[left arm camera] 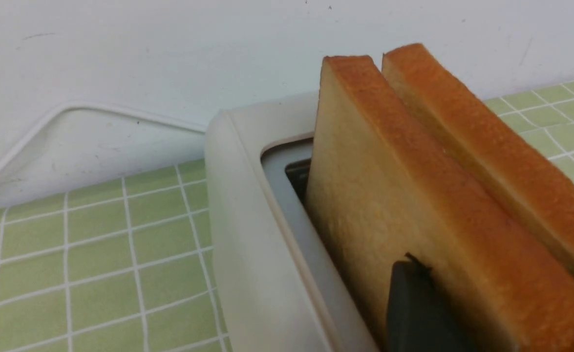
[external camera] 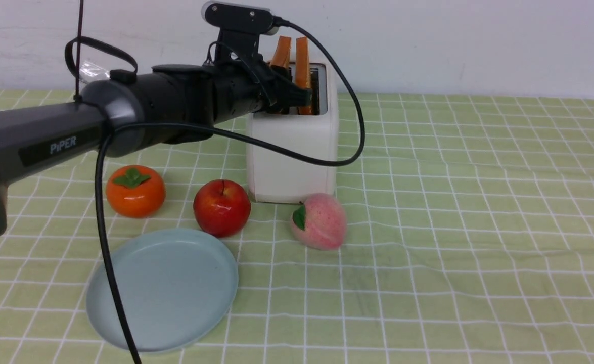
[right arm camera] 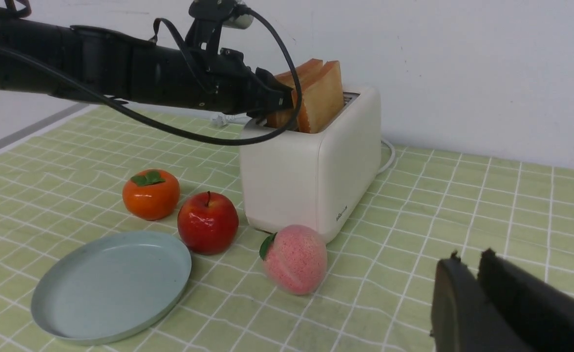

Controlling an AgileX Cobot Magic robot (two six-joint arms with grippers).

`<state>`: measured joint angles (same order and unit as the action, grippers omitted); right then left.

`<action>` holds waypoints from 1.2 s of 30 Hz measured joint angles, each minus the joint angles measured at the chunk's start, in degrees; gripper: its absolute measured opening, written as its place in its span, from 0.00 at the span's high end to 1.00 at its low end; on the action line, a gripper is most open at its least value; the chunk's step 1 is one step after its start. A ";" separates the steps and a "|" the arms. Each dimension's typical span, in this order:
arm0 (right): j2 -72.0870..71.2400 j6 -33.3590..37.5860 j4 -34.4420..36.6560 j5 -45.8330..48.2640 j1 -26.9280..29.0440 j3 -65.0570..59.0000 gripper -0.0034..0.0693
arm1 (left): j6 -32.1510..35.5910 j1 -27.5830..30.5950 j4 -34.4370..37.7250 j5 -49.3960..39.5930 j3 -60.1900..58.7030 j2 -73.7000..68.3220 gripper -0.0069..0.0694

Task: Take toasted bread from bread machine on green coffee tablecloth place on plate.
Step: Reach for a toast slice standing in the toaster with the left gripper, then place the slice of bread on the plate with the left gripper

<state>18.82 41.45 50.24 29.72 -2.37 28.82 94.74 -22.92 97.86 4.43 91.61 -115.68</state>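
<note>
At the toaster (external camera: pixel 291 156), the left claw (external camera: pixel 301 96) has one finger (left arm camera: pixel 414 308) on a toast (left arm camera: pixel 379 195); I cannot tell if it grips. Two toasts stand inside. One plate (external camera: pixel 175 288), three fruits (external camera: pixel 221 207). Only the right wrist view shows the right claw (right arm camera: pixel 471 256), nearly closed, empty.

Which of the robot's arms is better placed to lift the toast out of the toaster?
Left. The left gripper is up at the toaster, one finger against a toast slice. The right gripper is held high, well away from the toaster.
</note>
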 joint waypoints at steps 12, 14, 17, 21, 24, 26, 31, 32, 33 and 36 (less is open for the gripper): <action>0.00 0.00 0.18 0.00 0.00 0.00 0.86 | 0.00 0.00 0.35 -0.73 0.00 0.23 0.78; 0.00 0.00 0.35 0.00 0.00 0.00 0.86 | 0.00 0.00 0.95 -0.73 -0.07 1.17 0.78; 0.00 0.00 0.52 0.00 0.00 0.00 0.86 | 0.00 0.00 1.45 -0.73 -0.14 4.71 0.78; 0.00 0.00 1.04 0.00 0.00 0.00 0.86 | 0.06 0.00 1.49 -1.12 -0.09 10.73 0.78; 0.00 0.00 1.56 0.00 0.00 0.00 0.86 | 0.10 0.00 1.49 -1.00 -0.38 14.82 0.78; 0.00 0.00 2.06 0.00 0.00 0.00 0.87 | 0.10 0.00 1.49 -0.79 -2.05 18.68 0.78; 0.00 0.00 2.79 0.00 0.00 0.00 0.94 | 0.10 0.00 1.49 -0.64 -10.62 27.13 0.78; 0.00 0.00 2.94 0.22 0.00 0.00 0.96 | 0.05 0.00 1.49 -0.76 -15.58 30.48 0.78; 0.00 0.00 3.19 0.52 0.00 0.00 0.97 | -0.24 0.00 1.49 -0.92 -18.96 32.96 0.78; 0.00 0.08 3.61 1.63 0.00 0.00 0.97 | -1.86 0.00 1.49 -1.37 -26.76 39.03 0.78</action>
<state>18.82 41.52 53.85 31.35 -2.37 28.82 92.89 -22.92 99.34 3.06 64.84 -76.65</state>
